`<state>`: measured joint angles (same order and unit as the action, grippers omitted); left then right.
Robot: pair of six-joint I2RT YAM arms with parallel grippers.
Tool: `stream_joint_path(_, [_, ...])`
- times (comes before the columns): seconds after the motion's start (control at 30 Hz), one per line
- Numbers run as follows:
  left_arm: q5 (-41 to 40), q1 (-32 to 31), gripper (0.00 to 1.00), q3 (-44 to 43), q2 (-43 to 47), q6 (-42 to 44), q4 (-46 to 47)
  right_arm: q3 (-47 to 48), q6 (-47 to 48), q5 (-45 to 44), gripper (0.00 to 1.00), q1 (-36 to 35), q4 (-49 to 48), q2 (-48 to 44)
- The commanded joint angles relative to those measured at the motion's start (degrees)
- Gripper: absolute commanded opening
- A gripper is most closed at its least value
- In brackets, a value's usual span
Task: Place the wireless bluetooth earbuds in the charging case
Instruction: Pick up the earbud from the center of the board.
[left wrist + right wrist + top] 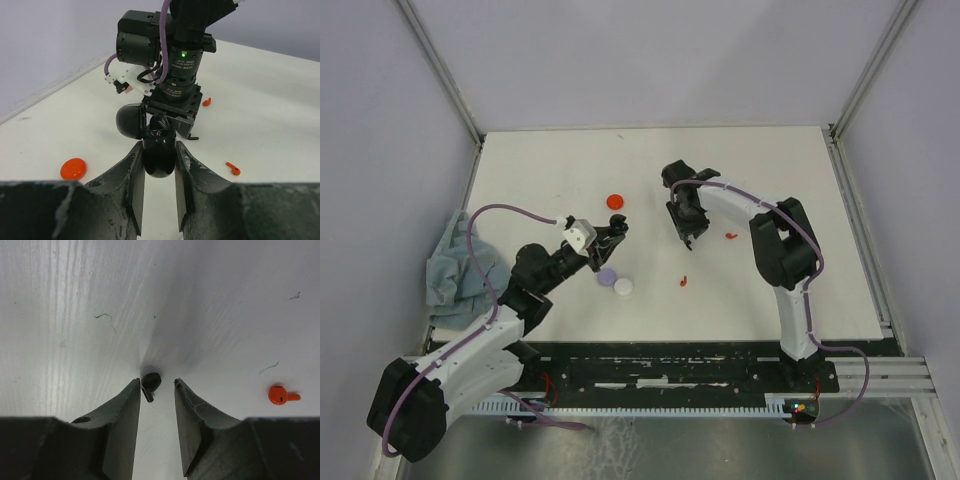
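My left gripper [613, 232] is shut on the black charging case [159, 152] and holds it above the table, its lid [131, 121] hinged open. My right gripper [688, 238] points down at the table just beyond the case. It is open in the right wrist view [156, 382], with a black earbud [150, 382] lying on the table between its fingertips, close to the left finger. One red earbud [730, 237] lies to the right of the right gripper and shows in the right wrist view [282, 395]. Another red earbud [684, 282] lies nearer the front.
A red round disc [615, 201] lies behind the left gripper. A lavender disc [607, 276] and a white disc [623, 287] lie side by side in front of it. A grey-blue cloth [450, 265] is bunched at the table's left edge.
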<state>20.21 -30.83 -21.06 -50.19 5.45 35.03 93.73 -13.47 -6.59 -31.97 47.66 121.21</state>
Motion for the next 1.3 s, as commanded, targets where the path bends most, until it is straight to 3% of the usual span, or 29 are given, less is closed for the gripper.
stream_joint_path(0.0, [1.6, 0.2, 0.03, -3.0, 0.6, 1.6, 0.7, 2.5, 1.2, 1.8, 0.41, 0.1, 0.7, 1.5])
stream_joint_path(0.3, [2.4, 0.2, 0.03, -3.2, 0.4, 1.7, 0.2, 2.9, 1.5, 4.1, 0.39, 0.1, 2.4, 3.6])
stream_joint_path(0.67, [2.7, 0.2, 0.03, -3.4, 0.7, 1.7, -0.1, 2.0, 2.0, 3.0, 0.24, 0.1, 2.2, 3.6])
stream_joint_path(0.9, [4.0, 0.2, 0.03, -3.2, 0.4, 1.3, 0.5, -1.0, 0.7, 4.8, 0.17, 0.0, 0.6, -4.1])
stream_joint_path(1.27, [4.6, 0.2, 0.03, -1.2, 0.3, -0.1, 5.4, -5.9, -1.9, 5.8, 0.15, -1.9, -2.3, -18.2])
